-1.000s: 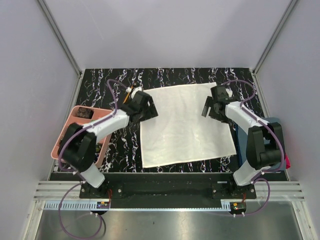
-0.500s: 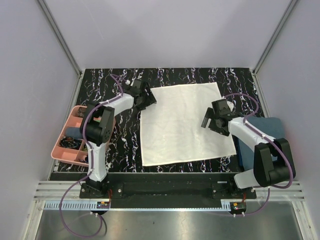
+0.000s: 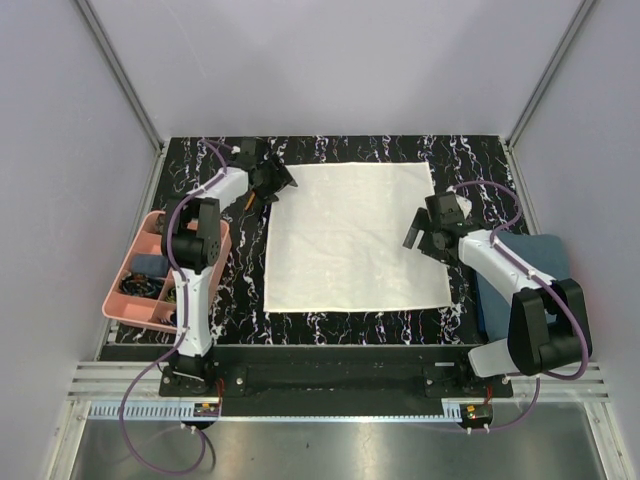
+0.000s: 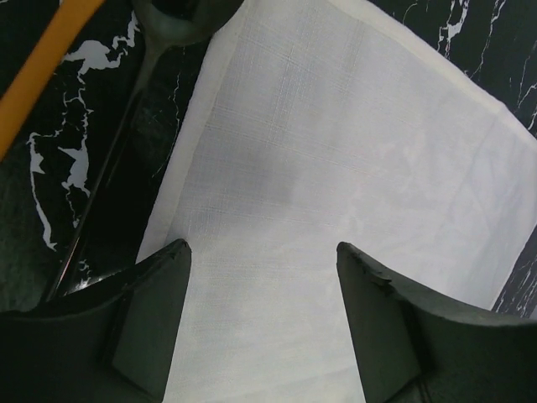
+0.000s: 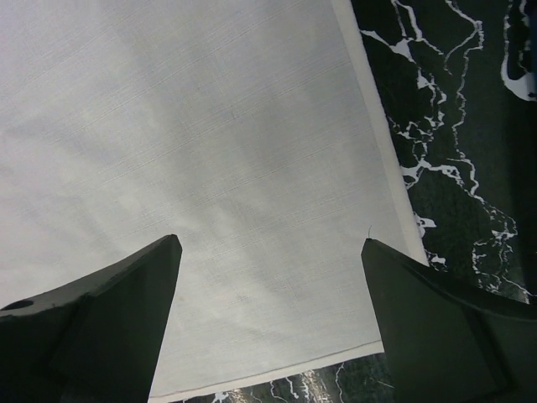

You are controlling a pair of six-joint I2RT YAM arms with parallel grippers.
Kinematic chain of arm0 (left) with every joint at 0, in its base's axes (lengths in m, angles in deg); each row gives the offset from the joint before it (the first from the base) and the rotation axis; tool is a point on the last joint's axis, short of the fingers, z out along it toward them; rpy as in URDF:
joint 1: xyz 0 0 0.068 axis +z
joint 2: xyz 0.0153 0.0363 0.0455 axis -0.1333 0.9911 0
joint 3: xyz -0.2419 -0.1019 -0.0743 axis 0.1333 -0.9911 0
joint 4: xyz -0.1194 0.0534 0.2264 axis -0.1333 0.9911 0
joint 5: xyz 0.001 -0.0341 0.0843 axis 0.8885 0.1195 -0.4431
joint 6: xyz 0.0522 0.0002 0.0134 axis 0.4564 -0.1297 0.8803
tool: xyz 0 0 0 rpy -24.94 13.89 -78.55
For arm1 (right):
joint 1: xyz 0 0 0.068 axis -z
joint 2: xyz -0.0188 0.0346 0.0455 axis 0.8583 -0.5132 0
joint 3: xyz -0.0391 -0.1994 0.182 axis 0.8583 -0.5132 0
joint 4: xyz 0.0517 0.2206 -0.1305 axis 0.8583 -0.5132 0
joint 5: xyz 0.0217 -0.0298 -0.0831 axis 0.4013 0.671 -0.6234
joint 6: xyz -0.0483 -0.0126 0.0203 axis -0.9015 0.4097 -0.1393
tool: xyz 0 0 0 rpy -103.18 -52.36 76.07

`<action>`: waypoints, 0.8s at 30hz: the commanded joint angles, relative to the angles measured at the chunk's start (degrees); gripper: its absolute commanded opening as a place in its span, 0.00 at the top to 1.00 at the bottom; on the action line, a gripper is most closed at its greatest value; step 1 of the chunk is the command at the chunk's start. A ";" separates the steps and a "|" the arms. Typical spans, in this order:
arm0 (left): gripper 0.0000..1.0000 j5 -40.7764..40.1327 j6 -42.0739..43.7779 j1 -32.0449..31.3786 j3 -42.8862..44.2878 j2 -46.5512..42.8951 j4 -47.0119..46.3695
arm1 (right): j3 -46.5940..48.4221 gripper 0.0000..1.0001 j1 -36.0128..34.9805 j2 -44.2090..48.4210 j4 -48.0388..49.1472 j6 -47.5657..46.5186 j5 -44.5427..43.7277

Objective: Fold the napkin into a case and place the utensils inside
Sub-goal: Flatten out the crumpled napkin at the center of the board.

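Observation:
The cream napkin lies spread flat as a square on the black marbled table. My left gripper hovers open over its far left corner, with bare cloth between the fingers. Just left of that edge lie the utensils: a black spoon and an orange-handled stick, the stick also showing in the top view. My right gripper stands open above the napkin's right side near its front right corner, holding nothing. No folded case shows.
A pink compartment tray with small items sits at the left edge beside the left arm. A dark blue-grey towel lies at the right edge under the right arm. Grey walls enclose the table.
The napkin has swung square and slid left. My left gripper moved back toward the far left corner; the right gripper shifted slightly toward me. Both stayed open.

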State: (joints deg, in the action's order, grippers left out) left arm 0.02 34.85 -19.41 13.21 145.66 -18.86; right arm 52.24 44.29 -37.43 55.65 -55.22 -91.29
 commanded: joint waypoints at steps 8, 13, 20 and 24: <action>0.24 -12.67 0.11 -8.89 -16.86 -26.81 4.43 | -0.18 0.06 3.40 5.50 -12.95 9.94 -5.76; 0.24 -14.62 0.80 -14.17 -32.77 -41.91 1.35 | -6.95 0.17 4.28 13.14 -12.77 15.32 -8.31; 0.27 -16.21 -0.43 -22.43 -49.07 -55.82 -2.26 | -10.57 0.35 5.43 13.78 -12.33 18.13 -7.26; 0.30 -16.83 -0.87 -24.81 -51.62 -58.56 -2.08 | -11.98 0.49 5.60 12.90 -12.16 20.24 -6.73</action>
State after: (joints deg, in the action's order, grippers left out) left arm -14.01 34.77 -42.51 -37.24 90.91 -17.92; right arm 41.36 49.49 -23.96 43.30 -38.84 -96.82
